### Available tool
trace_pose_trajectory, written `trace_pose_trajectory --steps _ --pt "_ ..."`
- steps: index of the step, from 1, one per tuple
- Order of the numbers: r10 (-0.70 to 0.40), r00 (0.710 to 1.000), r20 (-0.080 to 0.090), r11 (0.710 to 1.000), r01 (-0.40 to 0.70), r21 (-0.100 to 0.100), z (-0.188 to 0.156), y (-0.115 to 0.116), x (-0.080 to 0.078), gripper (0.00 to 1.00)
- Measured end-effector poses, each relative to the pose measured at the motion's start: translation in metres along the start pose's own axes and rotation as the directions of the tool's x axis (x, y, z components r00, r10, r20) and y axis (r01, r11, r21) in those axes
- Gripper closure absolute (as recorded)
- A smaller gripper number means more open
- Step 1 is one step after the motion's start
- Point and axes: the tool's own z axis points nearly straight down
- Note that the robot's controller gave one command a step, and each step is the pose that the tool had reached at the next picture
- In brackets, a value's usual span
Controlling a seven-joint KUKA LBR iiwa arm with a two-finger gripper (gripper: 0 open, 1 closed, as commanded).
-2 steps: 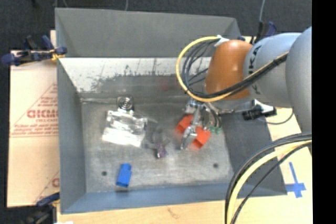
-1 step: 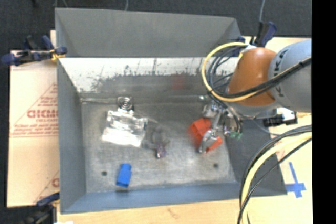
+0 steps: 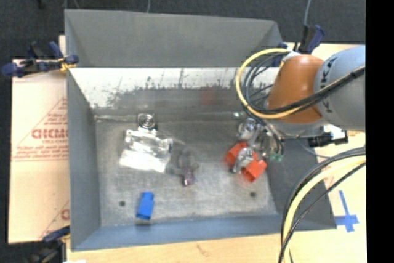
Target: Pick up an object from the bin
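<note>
Grey bin (image 3: 172, 46), arm (image 3: 346, 86) reaching in at its right.
The gripper (image 3: 253, 148) sits just above an orange-red plastic piece (image 3: 249, 168) on the floor's right side; open or closed, I cannot tell. Leftward: clear packet (image 3: 146, 151), blue block (image 3: 144, 206), small purple bit (image 3: 188, 177).

Scuffed matt grey metal bin (image 3: 184, 89); clear glossy plastic packet (image 3: 146, 151), smooth blue plastic block (image 3: 144, 206)

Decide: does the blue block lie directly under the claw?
No; the blue block lies lower left, the claw above an orange-red piece.
</note>
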Motion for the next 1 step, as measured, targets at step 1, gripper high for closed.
trace_pose_trajectory --steps 1 --pt "-0.316 0.949 -0.012 0.949 0.316 0.0 -0.1502 -0.0383 -0.0345 1.0"
